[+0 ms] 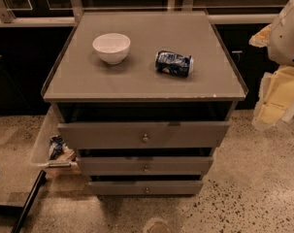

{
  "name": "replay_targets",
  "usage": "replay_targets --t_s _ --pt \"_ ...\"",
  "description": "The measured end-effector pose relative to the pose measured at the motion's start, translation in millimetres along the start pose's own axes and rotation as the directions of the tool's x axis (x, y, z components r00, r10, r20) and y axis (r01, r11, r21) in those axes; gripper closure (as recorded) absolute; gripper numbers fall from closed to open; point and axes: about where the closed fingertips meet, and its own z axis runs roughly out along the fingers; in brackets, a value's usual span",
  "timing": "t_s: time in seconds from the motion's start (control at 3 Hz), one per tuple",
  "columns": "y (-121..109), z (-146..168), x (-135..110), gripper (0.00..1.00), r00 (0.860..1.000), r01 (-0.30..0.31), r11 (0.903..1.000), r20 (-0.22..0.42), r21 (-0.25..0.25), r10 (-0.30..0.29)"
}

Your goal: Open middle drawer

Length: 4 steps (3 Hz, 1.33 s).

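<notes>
Cabinet [137, 81], 3 drawers. Middle drawer [185, 165] sat btwn taller top front [98, 135] and slim bottom front [117, 187]; brass knob [146, 168] at centre, dark gap above the panel. Gripper [275, 106] hung at right edge of view, beside cabinet, well apart from all drawers, touching nothing. Its open/closed state: open. On top: white bowl [111, 47] upright; can [174, 63] on its side, near it.

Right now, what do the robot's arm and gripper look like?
At the frame's right edge, the arm is a rounded white shell with a small dark spot. Below it, the gripper is blocky pale yellow, right of the cabinet. No cables or markings show.
</notes>
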Motion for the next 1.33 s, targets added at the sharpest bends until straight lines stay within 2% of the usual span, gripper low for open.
replay_targets --t_s 0.33,0.67,1.0,1.33 --pt "0 0 0 0.0 1.0 -0.001 1.0 0.002 0.002 0.001" --pt "19 35 3 0.0 1.0 -0.001 0.998 0.011 -0.064 0.002" --pt "50 92 18 0.0 1.0 0.005 0.9865 0.029 -0.164 -0.001" --pt "78 141 34 0.0 0.998 0.044 0.9741 0.05 -0.222 -0.034"
